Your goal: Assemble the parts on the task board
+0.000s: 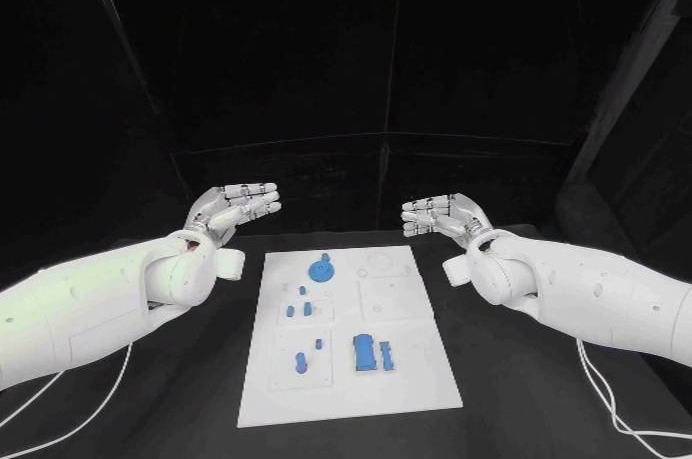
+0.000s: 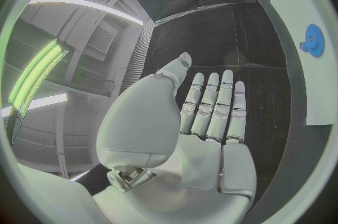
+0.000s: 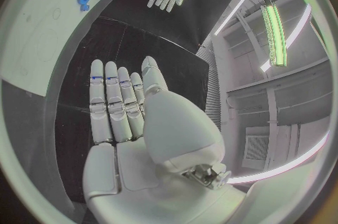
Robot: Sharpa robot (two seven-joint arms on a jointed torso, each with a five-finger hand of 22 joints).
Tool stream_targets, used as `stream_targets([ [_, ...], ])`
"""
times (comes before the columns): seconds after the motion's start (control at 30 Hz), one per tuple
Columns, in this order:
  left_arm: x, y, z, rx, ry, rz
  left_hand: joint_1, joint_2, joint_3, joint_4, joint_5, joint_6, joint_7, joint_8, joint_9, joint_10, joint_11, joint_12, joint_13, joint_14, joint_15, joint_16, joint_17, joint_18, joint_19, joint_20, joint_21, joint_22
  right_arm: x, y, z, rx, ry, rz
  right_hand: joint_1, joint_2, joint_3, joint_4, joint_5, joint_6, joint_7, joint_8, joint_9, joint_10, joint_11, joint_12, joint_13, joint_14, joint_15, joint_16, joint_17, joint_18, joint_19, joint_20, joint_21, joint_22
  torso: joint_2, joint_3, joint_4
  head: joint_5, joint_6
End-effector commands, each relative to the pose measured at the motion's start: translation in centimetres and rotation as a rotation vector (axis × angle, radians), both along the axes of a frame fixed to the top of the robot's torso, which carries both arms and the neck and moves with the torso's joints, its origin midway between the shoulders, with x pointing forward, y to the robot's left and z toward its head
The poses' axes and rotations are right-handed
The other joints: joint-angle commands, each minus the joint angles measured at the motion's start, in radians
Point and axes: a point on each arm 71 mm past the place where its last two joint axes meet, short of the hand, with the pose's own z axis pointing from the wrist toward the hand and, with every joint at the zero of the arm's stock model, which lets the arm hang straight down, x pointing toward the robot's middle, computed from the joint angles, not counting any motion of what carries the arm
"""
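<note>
The blue parts (image 1: 371,352) lie on the white task board (image 1: 418,384) at the frame's lower centre; they look small, light, rigid and likely slippery, best pinched across their sides. Their exact shapes and seating are too small to tell. Left hand (image 1: 234,209) and right hand (image 1: 446,217) hover on either side of the board's far end, fingers apart, holding nothing.

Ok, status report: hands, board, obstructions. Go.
Left hand open, right hand open, both raised beside the task board. Blue parts lying on it, untouched. Nothing in the way.
</note>
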Motion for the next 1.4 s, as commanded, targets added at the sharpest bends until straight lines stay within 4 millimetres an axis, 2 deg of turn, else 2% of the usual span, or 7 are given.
stream_targets([
  [0.03, 0.3, 0.3, 0.0, -0.009, -0.017, 0.081, -0.002, 0.011, -0.006, 0.001, 0.003, -0.007, 0.001, -0.004, -0.001, -0.008, 0.001, -0.004, -0.001, -0.002, -0.006, -0.006, -0.001, 0.014, 0.009, 0.000, -0.002, 0.000, 0.5, 0.1, 0.3, 0.055, -0.031, 0.018, -0.014, -0.002, 0.001, -0.010, -0.002, 0.006, -0.001, -0.003, -0.006, 0.005, 0.001, -0.006, -0.008, 0.005, 0.002, -0.006, -0.009, 0.004, 0.009, 0.002, -0.012, -0.009, -0.007, 0.0038, 0.0063, 0.004, 0.003],
  [0.1, 0.2, -0.1, -0.2, 0.000, 0.001, 0.018, -0.410, 0.096, -0.072, -0.036, -0.030, -0.286, -0.049, -0.066, -0.065, -0.285, -0.051, -0.064, -0.063, -0.271, -0.051, -0.044, -0.070, -0.051, -0.172, -0.087, -0.063, -0.086, 0.4, 0.0, -0.1, 0.006, -0.006, -0.004, -0.470, -0.055, 0.101, -0.005, -0.059, -0.288, -0.061, -0.066, -0.036, -0.331, -0.045, -0.069, -0.072, -0.344, -0.033, -0.072, -0.090, -0.054, -0.288, -0.062, -0.095, -0.060, -0.003, 0.0012, 0.0024, 0.002, 0.002],
  [0.37, -0.8, -1.1, -0.7, 0.012, 0.008, 0.039, -0.649, 0.096, -0.117, -0.036, -0.101, -0.454, -0.077, -0.066, -0.065, -0.454, -0.081, -0.064, -0.063, -0.428, -0.083, -0.071, -0.070, -0.067, -0.267, -0.137, -0.063, -0.136, -0.7, 0.9, 0.1, 0.040, -0.011, -0.037, -0.741, -0.082, 0.157, -0.005, -0.093, -0.449, -0.095, -0.066, -0.107, -0.516, -0.070, -0.069, -0.072, -0.537, -0.110, -0.072, -0.090, -0.071, -0.450, -0.100, -0.146, -0.093, -0.003, 0.0181, 0.0128, 0.032, 0.037],
  [0.7, -4.8, -4.5, -1.4, 0.058, 0.018, 0.125, -0.895, 0.096, -0.158, -0.036, -0.101, -0.624, -0.164, -0.066, -0.065, -0.622, -0.172, -0.064, -0.063, -0.591, -0.170, -0.143, -0.070, -0.089, -0.374, -0.189, -0.063, -0.187, -4.9, 3.7, 1.1, 0.139, -0.005, -0.157, -1.012, -0.174, 0.216, -0.005, -0.197, -0.620, -0.132, -0.066, -0.107, -0.711, -0.150, -0.069, -0.072, -0.740, -0.110, -0.072, -0.090, -0.099, -0.623, -0.138, -0.195, -0.183, -0.003, 0.0262, 0.0177, 0.046, 0.053],
  [0.73, -5.3, -4.8, -1.4, 0.062, 0.018, 0.134, -0.907, 0.096, -0.160, -0.036, -0.101, -0.632, -0.164, -0.066, -0.065, -0.631, -0.172, -0.064, -0.063, -0.598, -0.170, -0.143, -0.070, -0.089, -0.379, -0.192, -0.063, -0.189, -5.3, 4.0, 1.2, 0.146, -0.003, -0.167, -1.032, -0.174, 0.221, -0.005, -0.197, -0.632, -0.204, -0.066, -0.107, -0.725, -0.150, -0.069, -0.072, -0.755, -0.110, -0.072, -0.090, -0.103, -0.635, -0.141, -0.198, -0.183, -0.003, 0.0262, 0.0177, 0.046, 0.053],
  [0.8, -6.1, -5.4, -1.3, 0.070, 0.016, 0.153, -0.955, 0.096, -0.167, -0.036, -0.101, -0.665, -0.164, -0.066, -0.065, -0.663, -0.172, -0.064, -0.063, -0.630, -0.170, -0.143, -0.070, -0.169, -0.400, -0.202, -0.063, -0.200, -6.1, 4.4, 1.5, 0.158, 0.003, -0.187, -1.083, -0.174, 0.231, -0.005, -0.197, -0.664, -0.204, -0.066, -0.107, -0.762, -0.150, -0.069, -0.072, -0.793, -0.110, -0.072, -0.090, -0.103, -0.668, -0.216, -0.207, -0.183, -0.003, 0.0262, 0.0177, 0.046, 0.053],
  [1.4, -7.7, -6.4, -1.0, 0.084, 0.012, 0.188, -1.171, 0.096, -0.240, -0.036, -0.101, -0.815, -0.164, -0.066, -0.065, -0.812, -0.172, -0.064, -0.063, -0.772, -0.170, -0.143, -0.070, -0.169, -0.495, -0.290, -0.063, -0.287, -7.2, 4.9, 1.8, 0.173, 0.011, -0.213, -1.329, -0.174, 0.334, -0.005, -0.197, -0.818, -0.204, -0.066, -0.107, -0.938, -0.150, -0.069, -0.072, -0.976, -0.110, -0.072, -0.090, -0.179, -0.823, -0.216, -0.292, -0.183, -0.003, 0.0262, 0.0177, 0.046, 0.053],
])
